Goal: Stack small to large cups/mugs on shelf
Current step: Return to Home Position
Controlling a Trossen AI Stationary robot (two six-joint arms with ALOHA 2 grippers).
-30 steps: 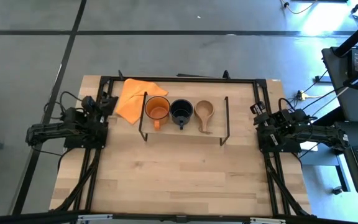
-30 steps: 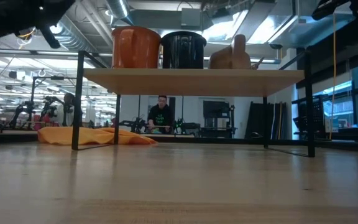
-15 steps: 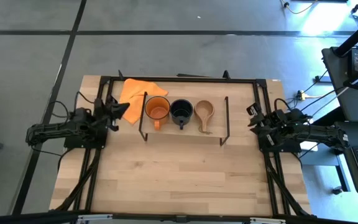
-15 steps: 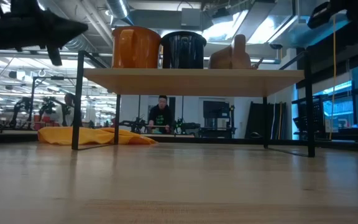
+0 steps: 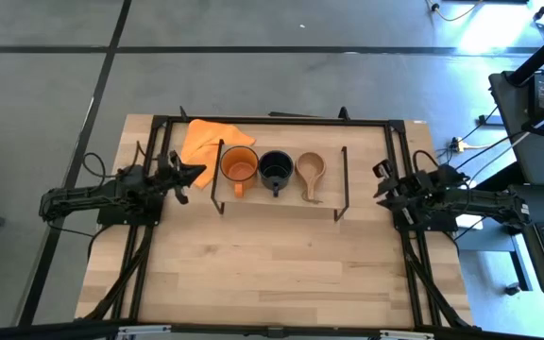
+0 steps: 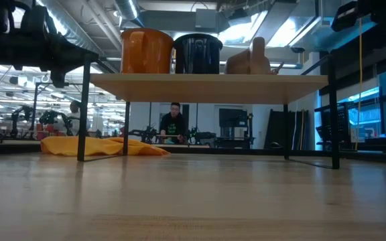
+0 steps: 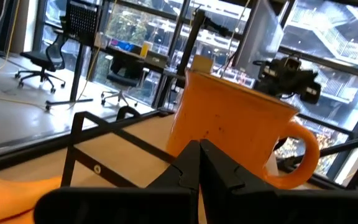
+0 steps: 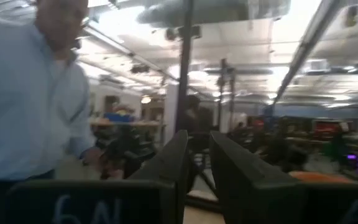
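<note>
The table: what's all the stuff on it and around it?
Shelf: one, light wood, black legs, on the table.
Cloth: one, orange, flat on the table.
Orange mug: one, orange, shelf end nearest the cloth.
Navy mug: one, dark navy, middle of the row.
Wooden cup: one, tan, other side of navy mug.
People: two, beyond the table; one wears a light blue shirt.
Left gripper: one, dark, shut, near orange mug.
Right gripper: one, dark, slightly open, table's opposite edge.

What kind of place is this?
Probably a robotics lab in an open industrial hall: dark left arm and right arm at a light wooden table, exposed ceiling ducts, black office chairs by large windows.
</note>
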